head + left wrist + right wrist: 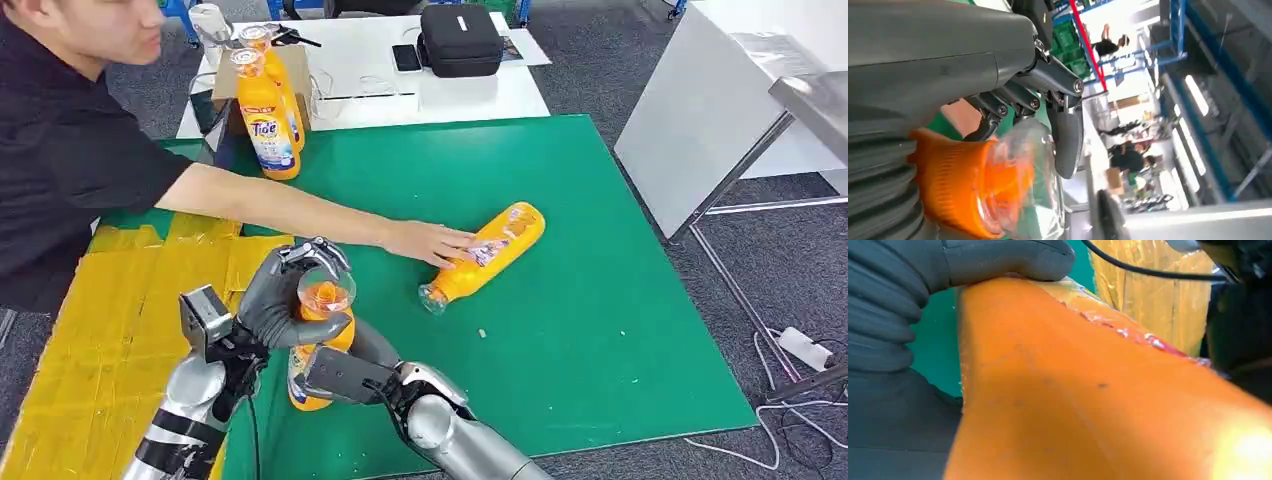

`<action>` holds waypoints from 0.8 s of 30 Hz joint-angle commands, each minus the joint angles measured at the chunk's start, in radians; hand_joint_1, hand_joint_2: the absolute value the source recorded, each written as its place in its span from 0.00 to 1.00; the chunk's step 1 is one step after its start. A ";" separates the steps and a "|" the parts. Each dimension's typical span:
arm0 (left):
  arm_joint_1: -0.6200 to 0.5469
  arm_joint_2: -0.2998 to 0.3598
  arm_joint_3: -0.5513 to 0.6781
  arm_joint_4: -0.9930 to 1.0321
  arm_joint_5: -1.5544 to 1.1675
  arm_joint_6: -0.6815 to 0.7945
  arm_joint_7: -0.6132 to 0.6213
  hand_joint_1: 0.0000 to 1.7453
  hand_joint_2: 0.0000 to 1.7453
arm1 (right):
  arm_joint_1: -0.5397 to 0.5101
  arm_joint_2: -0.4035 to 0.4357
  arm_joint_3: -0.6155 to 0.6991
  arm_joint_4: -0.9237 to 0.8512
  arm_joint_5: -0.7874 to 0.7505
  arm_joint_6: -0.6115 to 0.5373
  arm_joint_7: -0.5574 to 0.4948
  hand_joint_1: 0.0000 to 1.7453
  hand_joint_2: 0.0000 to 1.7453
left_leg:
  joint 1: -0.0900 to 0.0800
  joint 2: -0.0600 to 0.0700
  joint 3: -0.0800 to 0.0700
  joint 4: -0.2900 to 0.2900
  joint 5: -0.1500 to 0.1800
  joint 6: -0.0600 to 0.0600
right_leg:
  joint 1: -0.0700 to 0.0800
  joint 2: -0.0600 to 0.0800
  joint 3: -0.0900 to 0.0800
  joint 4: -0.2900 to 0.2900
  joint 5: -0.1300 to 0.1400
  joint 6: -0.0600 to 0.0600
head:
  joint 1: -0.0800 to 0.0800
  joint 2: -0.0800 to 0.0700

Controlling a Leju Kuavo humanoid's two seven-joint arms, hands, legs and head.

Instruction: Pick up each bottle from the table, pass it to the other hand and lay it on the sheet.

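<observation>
Green sheet (600, 330) carries four orange bottles (488, 250), one gripped by both robot hands (285, 300).

"Tide" in blue letters on the white label of the upright orange plastic bottle (268, 130), other labels unreadable

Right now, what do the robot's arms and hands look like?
Both arms are silver metal; the left arm has black bands and a thin black cable alongside. The left hand and right hand are dark grey, with ribbed grey covers at the wrist and metal-linked fingers.
</observation>
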 commanded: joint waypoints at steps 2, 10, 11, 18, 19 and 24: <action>-0.204 0.261 -0.147 0.311 -0.107 -0.137 -0.016 1.00 1.00 | -0.082 0.017 0.139 0.100 -0.008 0.060 -0.012 1.00 1.00 | -0.002 0.001 0.002 -0.001 0.001 0.000 | -0.001 0.000 0.000 0.002 0.000 -0.002 | 0.000 0.000; -0.212 0.743 -0.224 0.279 0.209 -0.505 0.093 0.00 1.00 | -0.180 0.049 0.189 0.161 -0.074 0.115 -0.032 1.00 1.00 | -0.001 0.014 0.004 -0.001 0.000 -0.003 | -0.003 0.012 -0.003 0.009 0.002 -0.003 | 0.001 0.000; -0.206 0.782 -0.234 0.249 0.273 -0.523 0.136 0.00 1.00 | -0.185 0.051 0.197 0.163 -0.080 0.119 -0.032 1.00 1.00 | 0.000 0.015 0.006 -0.001 0.000 -0.003 | -0.003 0.012 -0.002 0.010 0.001 -0.003 | 0.001 0.000; -0.239 0.979 -0.335 0.072 0.571 -0.546 0.332 0.00 1.00 | -0.204 0.062 0.226 0.162 -0.112 0.128 -0.021 1.00 1.00 | 0.001 0.005 -0.005 0.002 0.005 -0.008 | 0.000 0.003 -0.013 0.015 -0.001 -0.003 | 0.000 0.000; -0.233 1.018 -0.341 0.037 0.644 -0.547 0.362 0.00 1.00 | -0.208 0.064 0.232 0.162 -0.119 0.130 -0.020 1.00 1.00 | 0.001 0.005 -0.006 0.003 0.005 -0.008 | 0.001 0.003 -0.013 0.015 -0.001 -0.003 | 0.001 0.000; -0.128 1.112 -0.308 -0.057 0.749 -0.524 0.372 0.00 1.00 | -0.222 0.071 0.255 0.167 -0.136 0.140 -0.021 1.00 1.00 | 0.000 0.009 -0.004 0.000 0.005 -0.009 | -0.001 0.006 -0.014 0.014 0.001 -0.007 | 0.000 0.000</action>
